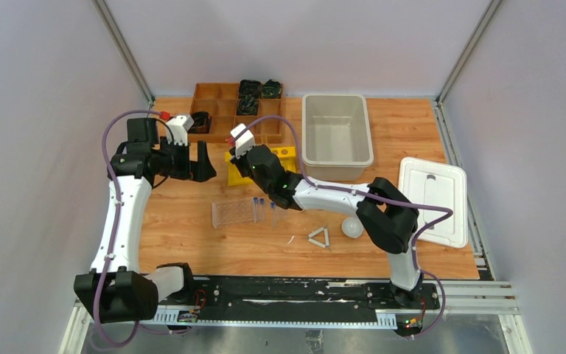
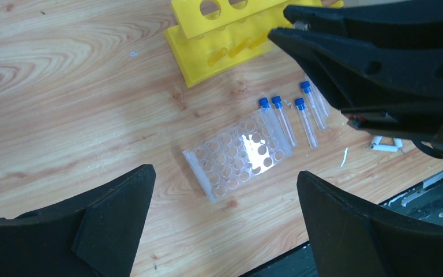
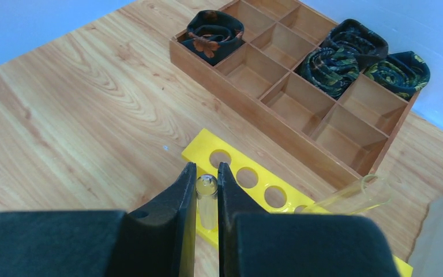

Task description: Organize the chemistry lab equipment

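Observation:
My right gripper (image 3: 206, 168) is shut on a thin clear glass tube (image 3: 206, 196), held just over the near end of a yellow holed rack (image 3: 248, 173); a second glass tube (image 3: 352, 196) leans in the rack. In the top view the right gripper (image 1: 245, 171) is at the rack (image 1: 286, 154). My left gripper (image 1: 205, 166) is open and empty, left of the rack and above the table (image 2: 225, 171). Several blue-capped tubes (image 2: 282, 118) lie beside a clear holed plate (image 2: 236, 156). A white triangle (image 1: 319, 237) and a white round dish (image 1: 351, 227) lie near the front.
A brown wooden divided tray (image 1: 225, 103) with black coiled items stands at the back. A grey bin (image 1: 337, 136) stands right of it. A white lid (image 1: 433, 199) lies at the right edge. The right arm (image 2: 380, 57) crosses above the blue-capped tubes.

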Tool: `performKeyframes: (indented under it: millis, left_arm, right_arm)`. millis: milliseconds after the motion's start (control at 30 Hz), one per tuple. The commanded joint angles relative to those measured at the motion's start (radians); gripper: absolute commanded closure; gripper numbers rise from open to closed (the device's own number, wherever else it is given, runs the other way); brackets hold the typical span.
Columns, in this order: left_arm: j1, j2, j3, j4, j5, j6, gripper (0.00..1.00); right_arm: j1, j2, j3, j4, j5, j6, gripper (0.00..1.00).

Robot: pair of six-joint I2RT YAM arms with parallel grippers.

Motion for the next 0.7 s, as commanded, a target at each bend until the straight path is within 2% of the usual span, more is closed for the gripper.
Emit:
performKeyframes:
  millis: [0, 667]
  left_arm:
    - [0.009, -0.014, 0.019, -0.018, 0.019, 0.040, 0.00]
    - [0.013, 0.031, 0.043, -0.023, 0.029, 0.017, 0.00]
  right_arm:
    - [-0.020, 0.025, -0.007, 0.100, 0.045, -0.033, 1.00]
    - [-0.046, 0.084, -0.012, 0.127, 0.041, 0.036, 1.00]
